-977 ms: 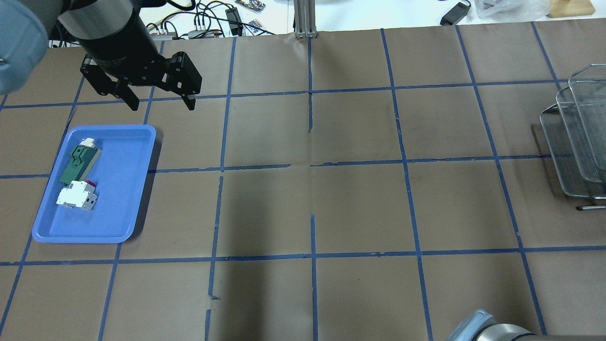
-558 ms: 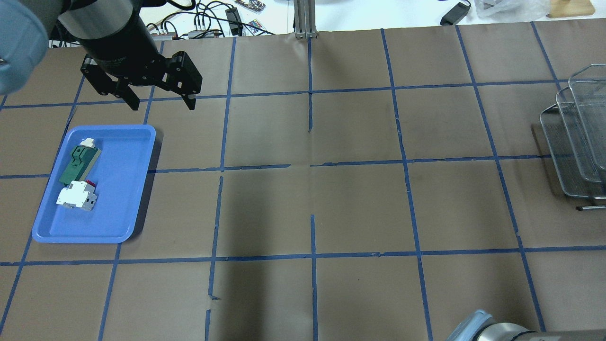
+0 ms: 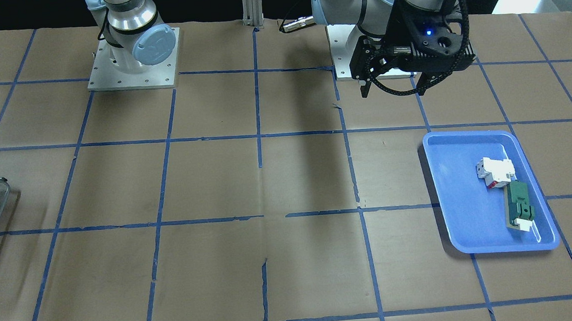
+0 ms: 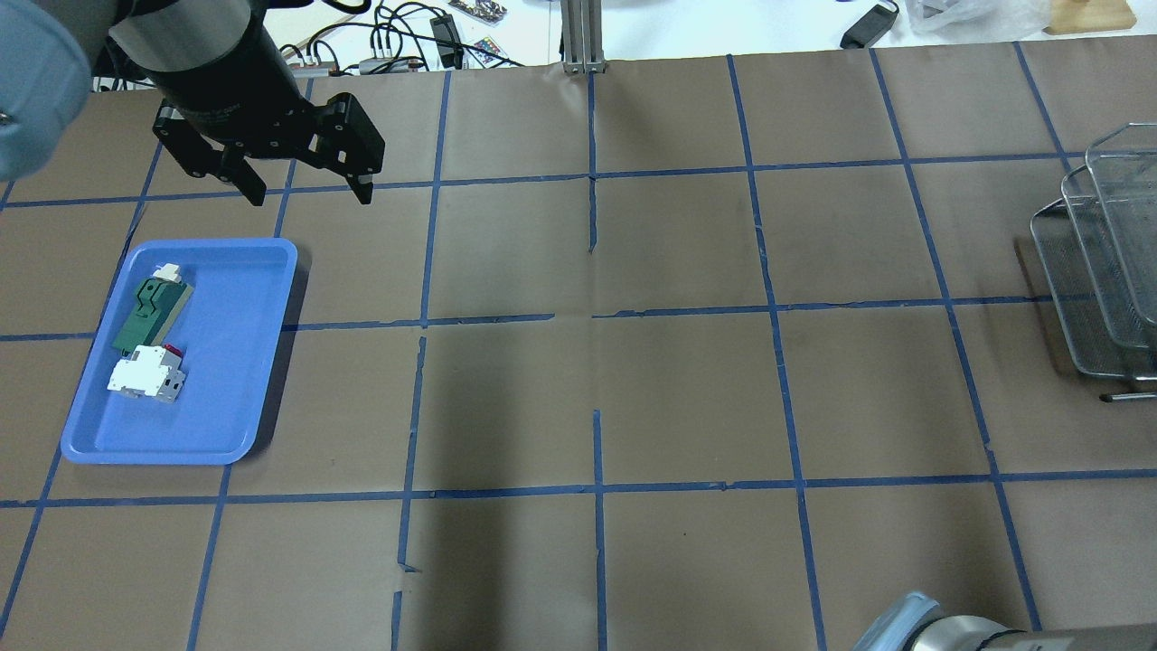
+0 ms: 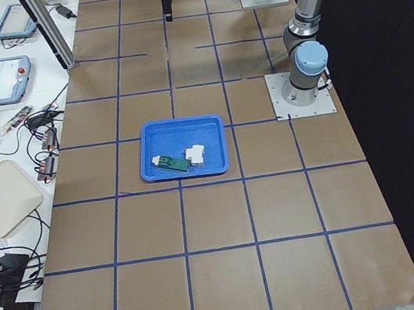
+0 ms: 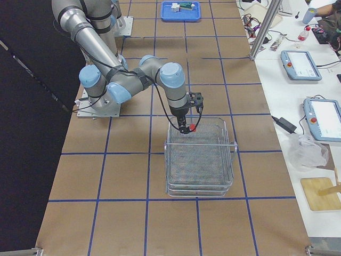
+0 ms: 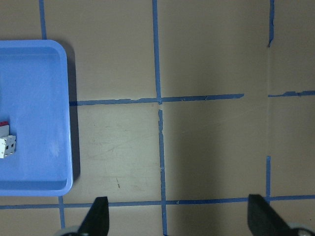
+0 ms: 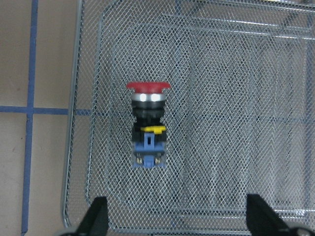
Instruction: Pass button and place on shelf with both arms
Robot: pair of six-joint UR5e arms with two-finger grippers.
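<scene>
The button [image 8: 147, 125] lies on its side on the mesh of the shelf [image 8: 236, 123], ahead of the right end effector [image 8: 177, 222] and left of the middle of the gap between its fingers. Its red cap points away from the end effector and its blue end block towards it. The right end effector is released, fingers spread wide and clear of the button on both sides, holding nothing. The button seems to sit in the uppermost basket, though the tier is hard to confirm.

The button looks small, light and rigid, made of hard plastic with a bright metal collar under the cap. It should tolerate a firm pinch. The domed cap is smooth and likely slippery, so it is a poor place to grip. The round black body could roll on the wire mesh if nudged. If it needs regrasping, the best hold is probably across the black body just behind the collar, or on the flat sides of the blue block.

The left end effector [image 4: 307, 192] is also released and empty, above the bare tabletop [image 4: 687, 389] with the blue tray [image 7: 34, 93] off to one side of it. From this, the placing looks essentially done.
</scene>
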